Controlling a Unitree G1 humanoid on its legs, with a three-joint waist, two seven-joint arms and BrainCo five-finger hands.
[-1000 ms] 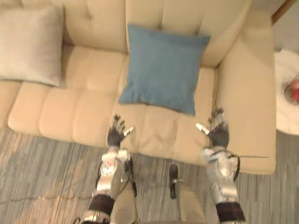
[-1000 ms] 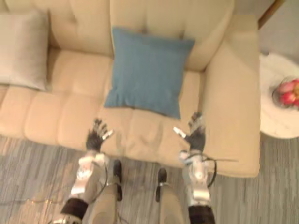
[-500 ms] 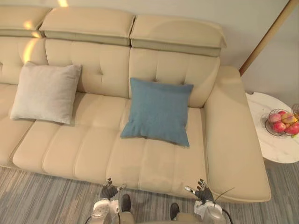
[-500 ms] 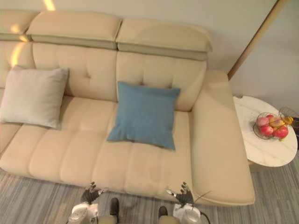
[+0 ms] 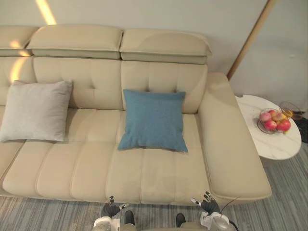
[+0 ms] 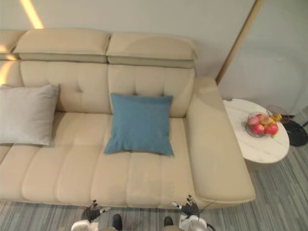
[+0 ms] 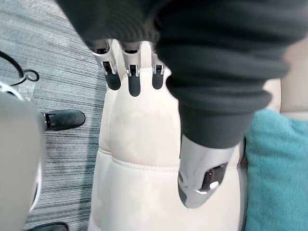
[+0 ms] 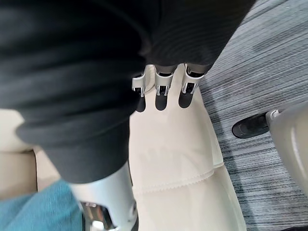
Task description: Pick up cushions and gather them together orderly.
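Nothing grasped yet: left hand point(image 5: 111, 208) and right hand point(image 5: 208, 206) hover released before the beige leather sofa point(image 5: 86, 168). Next, likely, reaching the square blue fabric cushion point(image 5: 153, 120) on its seat.

Smooth leather-look sofa point(image 5: 159, 168), matt woven blue cushion point(image 5: 153, 120), glossy marble-look side table point(image 5: 276, 139)

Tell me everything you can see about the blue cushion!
The blue cushion is square and plump and looks like soft woven cloth. It leans tilted against the back of the sofa, with its lower edge on the seat, toward the sofa's right end. Only the sofa touches it. The grey cushion sits apart to its left. The left hand and right hand, both open, are down by the sofa's front edge, well clear of it.
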